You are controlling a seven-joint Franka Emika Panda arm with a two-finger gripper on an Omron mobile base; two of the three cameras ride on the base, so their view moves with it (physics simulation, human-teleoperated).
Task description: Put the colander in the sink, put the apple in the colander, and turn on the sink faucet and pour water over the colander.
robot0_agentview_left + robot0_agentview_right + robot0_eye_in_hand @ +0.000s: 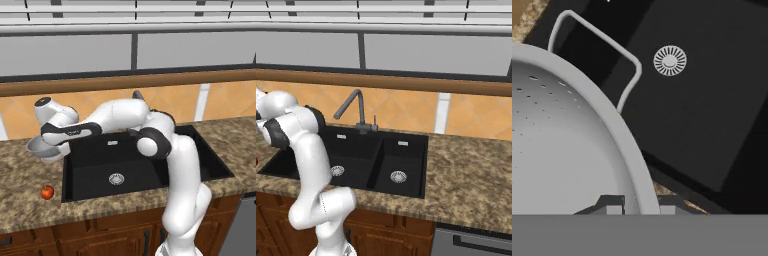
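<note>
Task is barely starting; nothing is sitting in its final place yet. The gripper (639, 207) is closing tight over the colander (567, 145) rim, one finger tip inside the bowl and one outside, so it is looking like a firm pinch on the rim; in the left base view the colander (44, 148) is sitting under the hand at the counter (22, 195) edge just left of the sink (100, 170); whether it is resting on the counter or lifting off is hard to tell. Its wire handle is overhanging the black basin in the hand view, with the drain (670, 60) well beyond it.

The apple (47, 192) is lying on the counter in front of the colander, near the sink's front left corner, untouched. The faucet (353, 107) is standing behind the sink (406, 165) divider, no water is showing.

Judging from this: step one is in hand, grasp made, transfer into the basin not yet done; apple placing, faucet lever and rinsing are all remaining.
</note>
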